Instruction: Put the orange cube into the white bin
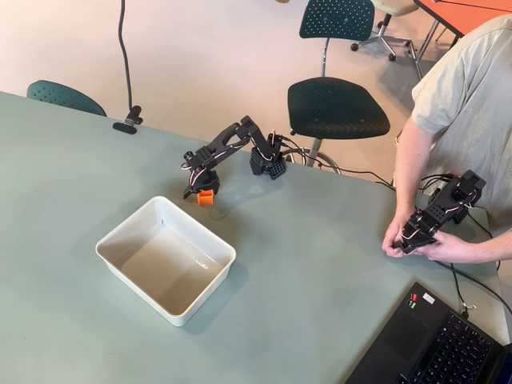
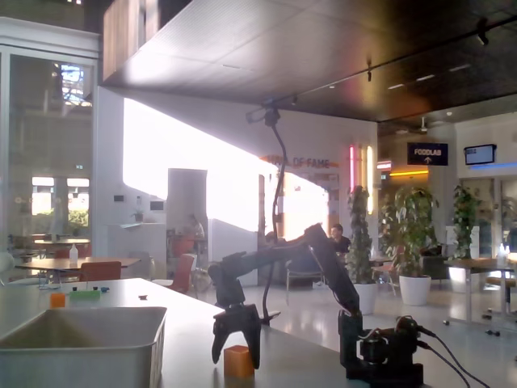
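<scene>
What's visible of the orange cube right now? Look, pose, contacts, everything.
The orange cube is small, solid bright orange with flat matte faces, likely plastic. It sits flat and upright on the grey-green table, just outside the far corner of the white bin, apart from it. In the fixed view the gripper stands over it, open jaws straddling it, tips near the table. Whether the jaws touch its sides is unclear. It isn't lifted.
</scene>
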{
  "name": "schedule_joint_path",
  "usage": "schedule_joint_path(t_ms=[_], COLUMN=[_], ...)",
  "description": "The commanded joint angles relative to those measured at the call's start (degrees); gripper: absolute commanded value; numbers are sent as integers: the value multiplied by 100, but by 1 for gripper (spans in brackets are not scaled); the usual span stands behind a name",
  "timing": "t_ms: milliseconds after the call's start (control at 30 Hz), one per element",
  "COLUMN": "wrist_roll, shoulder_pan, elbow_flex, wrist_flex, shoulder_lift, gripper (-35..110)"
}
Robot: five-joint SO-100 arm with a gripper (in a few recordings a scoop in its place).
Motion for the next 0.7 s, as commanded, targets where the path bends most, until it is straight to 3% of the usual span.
schedule_joint_path(t_ms=[0,267,667], wrist_roll=[0,-9,-9], shoulder_pan=[0,9,9], elbow_flex=[-167,-167,-193], wrist_flex=[-35,-132,-132], shoulder_lift=[53,123,132], gripper=[64,47,45])
